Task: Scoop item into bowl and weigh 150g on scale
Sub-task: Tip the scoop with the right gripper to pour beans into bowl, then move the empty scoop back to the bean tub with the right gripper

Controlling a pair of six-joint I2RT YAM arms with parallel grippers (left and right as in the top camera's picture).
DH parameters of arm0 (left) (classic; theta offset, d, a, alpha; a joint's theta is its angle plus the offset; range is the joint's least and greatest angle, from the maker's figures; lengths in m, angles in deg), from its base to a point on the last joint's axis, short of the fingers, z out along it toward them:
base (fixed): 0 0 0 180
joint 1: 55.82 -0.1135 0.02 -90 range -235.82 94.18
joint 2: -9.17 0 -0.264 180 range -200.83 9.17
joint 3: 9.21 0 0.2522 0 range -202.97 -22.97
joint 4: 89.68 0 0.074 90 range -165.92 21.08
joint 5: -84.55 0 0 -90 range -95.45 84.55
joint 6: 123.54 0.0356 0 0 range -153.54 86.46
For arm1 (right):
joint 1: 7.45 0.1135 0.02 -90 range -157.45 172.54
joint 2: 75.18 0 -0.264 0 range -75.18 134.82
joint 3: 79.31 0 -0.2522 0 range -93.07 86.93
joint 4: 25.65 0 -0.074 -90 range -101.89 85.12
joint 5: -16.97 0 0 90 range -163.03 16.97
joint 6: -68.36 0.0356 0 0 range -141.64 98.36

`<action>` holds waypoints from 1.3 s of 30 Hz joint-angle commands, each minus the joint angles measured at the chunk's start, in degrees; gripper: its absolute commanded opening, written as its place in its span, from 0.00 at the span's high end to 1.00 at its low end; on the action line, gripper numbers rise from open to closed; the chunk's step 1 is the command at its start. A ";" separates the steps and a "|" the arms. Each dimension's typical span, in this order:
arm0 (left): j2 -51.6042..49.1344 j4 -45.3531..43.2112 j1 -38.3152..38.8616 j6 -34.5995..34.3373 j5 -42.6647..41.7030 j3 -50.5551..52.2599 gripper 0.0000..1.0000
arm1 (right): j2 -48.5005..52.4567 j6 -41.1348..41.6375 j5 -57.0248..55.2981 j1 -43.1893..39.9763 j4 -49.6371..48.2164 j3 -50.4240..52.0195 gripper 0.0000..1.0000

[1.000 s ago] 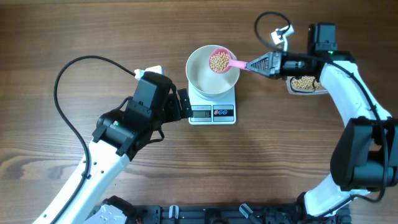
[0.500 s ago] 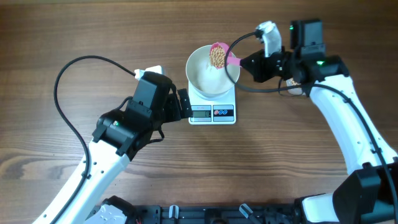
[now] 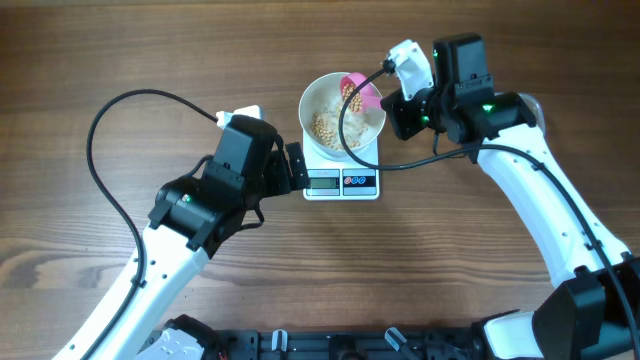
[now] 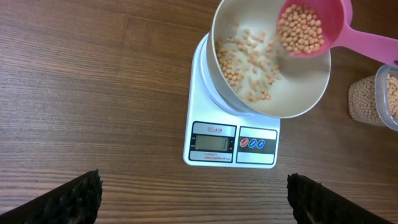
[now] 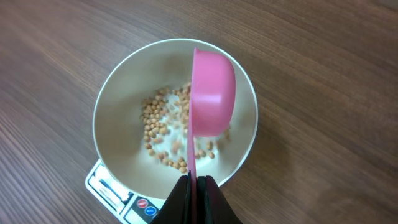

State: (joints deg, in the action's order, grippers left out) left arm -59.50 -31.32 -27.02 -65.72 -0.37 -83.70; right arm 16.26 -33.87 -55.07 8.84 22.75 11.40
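The white bowl stands on the small white scale. Tan beans lie scattered on its floor. My right gripper is shut on the handle of a pink scoop, which is tipped on its side over the bowl's right half. The left wrist view shows beans still in the scoop and others falling into the bowl. In the right wrist view the right gripper pinches the handle, with the scoop edge-on above the beans. My left gripper stands open, empty, to the left of the scale.
A clear container of beans sits right of the scale, cut off by the frame edge. The right wrist's black cable loops across the bowl and scale. Another black cable arcs over the table behind my left arm.
The right gripper has swung left over the bowl and rolled the scoop onto its side. Beans have spilled from it into the bowl, which was empty before. The left arm has not moved.
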 commanded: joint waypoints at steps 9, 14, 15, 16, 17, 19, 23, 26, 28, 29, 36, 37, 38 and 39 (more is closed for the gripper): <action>0.42 -0.11 -0.26 0.46 0.57 -0.02 0.00 | -1.70 -10.32 -10.29 7.08 0.76 -0.26 0.96; 0.42 -0.11 -0.26 0.48 0.57 -0.02 0.00 | -1.79 -12.63 -14.71 9.20 0.92 -0.26 0.96; 0.42 -0.11 -0.26 0.48 0.57 -0.02 0.00 | -1.81 -13.97 -15.45 9.70 0.96 -0.26 0.96; 0.42 -0.11 -0.26 0.48 0.57 -0.02 0.00 | -1.84 -14.95 -16.76 10.36 0.98 -0.26 0.96; 0.42 -0.11 -0.26 0.48 0.57 -0.02 0.00 | -1.84 -15.13 -18.80 11.04 0.96 -0.26 0.96; 0.42 -0.11 -0.26 0.48 0.57 -0.02 0.00 | -1.84 -16.70 -22.21 12.20 1.18 -0.26 0.96; 0.42 -0.11 -0.26 0.48 0.57 -0.02 0.00 | -1.99 -17.57 -23.96 14.23 1.07 -0.26 0.96; 0.42 -0.11 -0.26 0.48 0.57 -0.02 0.00 | -2.25 -17.07 -23.89 14.73 0.92 -0.26 0.96; 0.42 -0.11 -0.26 0.48 0.57 -0.02 0.00 | -2.49 -15.50 -23.12 14.73 0.90 -0.26 0.96; 0.42 -0.11 -0.26 0.48 0.57 -0.02 0.00 | -2.69 -14.43 -22.21 14.73 0.90 -0.26 0.96; 0.42 -0.11 -0.26 0.48 0.57 -0.02 0.00 | -5.90 7.85 -17.79 11.06 -1.44 -0.26 0.96; 0.42 -0.11 -0.26 0.48 0.57 -0.02 0.00 | -6.93 10.95 -16.65 9.49 -2.05 -0.26 0.96; 0.42 -0.11 -0.26 0.48 0.57 -0.02 0.00 | -8.35 12.28 -12.57 7.15 -2.71 -0.26 0.96; 0.42 -0.11 -0.26 0.46 0.57 -0.02 0.00 | -9.49 12.39 -7.85 4.96 -3.19 -0.26 0.96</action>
State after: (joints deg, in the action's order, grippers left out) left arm -59.50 -31.32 -27.02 -65.72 -0.37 -83.70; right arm 11.82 -31.18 -72.38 19.46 21.02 11.43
